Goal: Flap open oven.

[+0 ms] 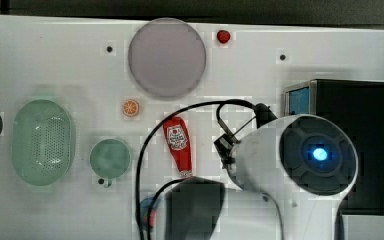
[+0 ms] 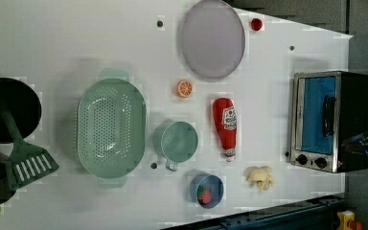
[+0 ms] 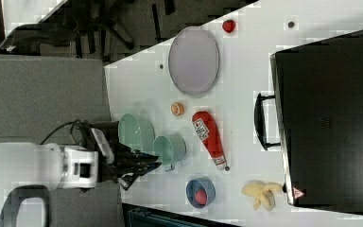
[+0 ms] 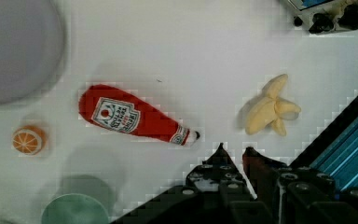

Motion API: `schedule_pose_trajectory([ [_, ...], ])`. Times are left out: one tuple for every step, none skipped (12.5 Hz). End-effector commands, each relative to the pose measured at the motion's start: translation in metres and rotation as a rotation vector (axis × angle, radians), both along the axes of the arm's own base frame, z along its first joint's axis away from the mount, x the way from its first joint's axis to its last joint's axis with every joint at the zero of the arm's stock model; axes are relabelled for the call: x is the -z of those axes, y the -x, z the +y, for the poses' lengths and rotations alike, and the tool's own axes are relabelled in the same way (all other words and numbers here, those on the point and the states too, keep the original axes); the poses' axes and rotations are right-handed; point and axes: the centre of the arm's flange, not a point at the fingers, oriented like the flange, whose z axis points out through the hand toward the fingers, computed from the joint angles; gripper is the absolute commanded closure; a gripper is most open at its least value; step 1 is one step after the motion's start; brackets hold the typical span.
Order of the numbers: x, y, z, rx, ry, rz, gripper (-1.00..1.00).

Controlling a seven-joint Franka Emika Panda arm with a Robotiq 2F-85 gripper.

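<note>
The oven [image 2: 330, 120] stands at the left view's right, its blue-tinted door closed and its dark handle [image 2: 329, 109] sticking out from the door. Two black knobs [image 2: 311, 161] sit on its steel front. From the right view I see its black top [image 3: 331, 123] and the handle [image 3: 264, 120] sticking out. In the top view the arm covers much of the oven [image 1: 352, 95]. My gripper [image 4: 235, 150] hangs above the table between the ketchup bottle and the banana, apart from the oven. Its fingertips stand close together with nothing between them. It also shows as a dark gripper [image 3: 153, 165] near the green cup.
On the white table lie a ketchup bottle [image 2: 225, 125], a peeled banana [image 2: 260, 177], an orange slice [image 2: 184, 88], a grey plate [image 2: 213, 38], a green colander [image 2: 111, 127], a green cup [image 2: 178, 142] and a blue bowl [image 2: 206, 189]. A black pan with a spatula [image 2: 9, 115] sits at the left view's left.
</note>
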Motion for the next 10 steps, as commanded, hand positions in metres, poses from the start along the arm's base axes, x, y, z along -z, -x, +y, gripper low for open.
schedule_pose_trajectory([
  [0.018, -0.003, -0.043, -0.229, -0.001, -0.028, 0.65],
  [0.028, -0.006, -0.055, -0.322, 0.024, -0.029, 0.65],
  [0.036, -0.01, -0.068, -0.411, 0.048, -0.032, 0.65],
  [0.045, -0.014, -0.08, -0.492, 0.068, -0.041, 0.65],
  [0.053, -0.018, -0.091, -0.563, 0.084, -0.058, 0.65],
  [0.061, -0.021, -0.101, -0.625, 0.093, -0.082, 0.65],
  [0.069, -0.023, -0.112, -0.684, 0.102, -0.101, 0.65],
  [0.078, -0.024, -0.122, -0.728, 0.112, -0.116, 0.65],
  [0.087, -0.024, -0.133, -0.761, 0.122, -0.125, 0.65],
  [0.095, -0.024, -0.144, -0.781, 0.131, -0.128, 0.65],
])
